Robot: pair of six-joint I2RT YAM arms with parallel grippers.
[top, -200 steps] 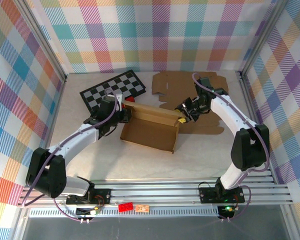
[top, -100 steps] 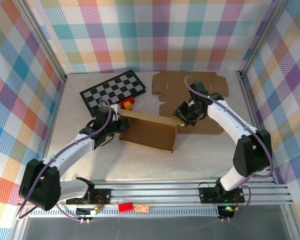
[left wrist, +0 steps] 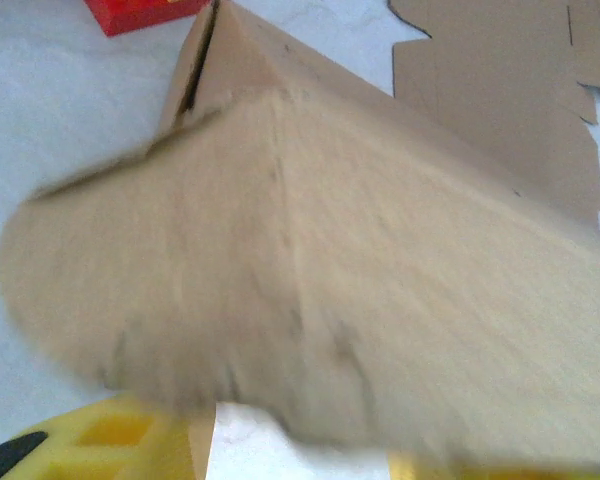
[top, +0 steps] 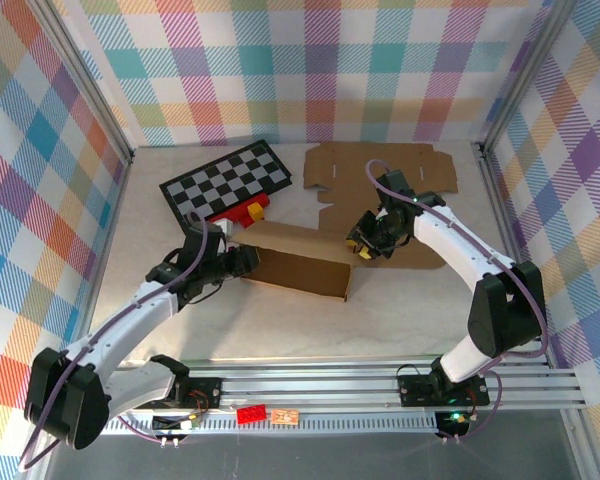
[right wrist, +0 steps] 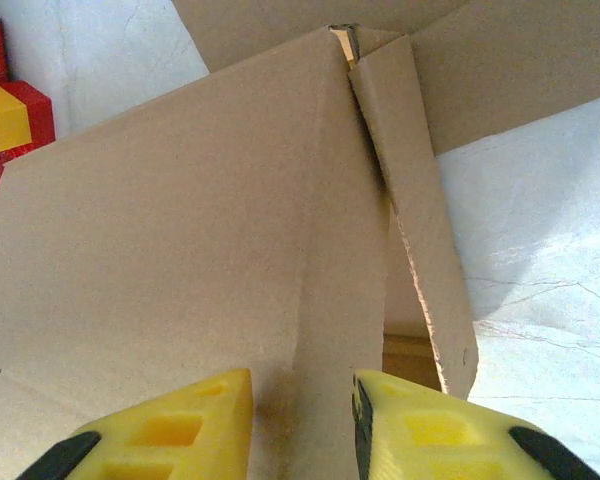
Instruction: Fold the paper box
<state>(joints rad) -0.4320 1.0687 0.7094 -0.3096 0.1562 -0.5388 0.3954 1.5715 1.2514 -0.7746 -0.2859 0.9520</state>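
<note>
Two tools attend the probably light, easily creased brown cardboard box (top: pixel 298 265) lying centrally on the worktop (top: pixel 410 300): your right tool (right wrist: pixel 300 390) is at its end wall, the left tool (top: pixel 236 262) is opening, so grip beside folds.

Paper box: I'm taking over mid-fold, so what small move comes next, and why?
Probably press the lid flat with the right pincer, whose fingers stand apart over the paper box wall; the lid looks only partly closed, with the left pincer at its left end.

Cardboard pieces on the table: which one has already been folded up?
The box in the middle: its sides are raised, and the right gripper is at one end. The other cardboard sheet lies flat farther back.
</note>
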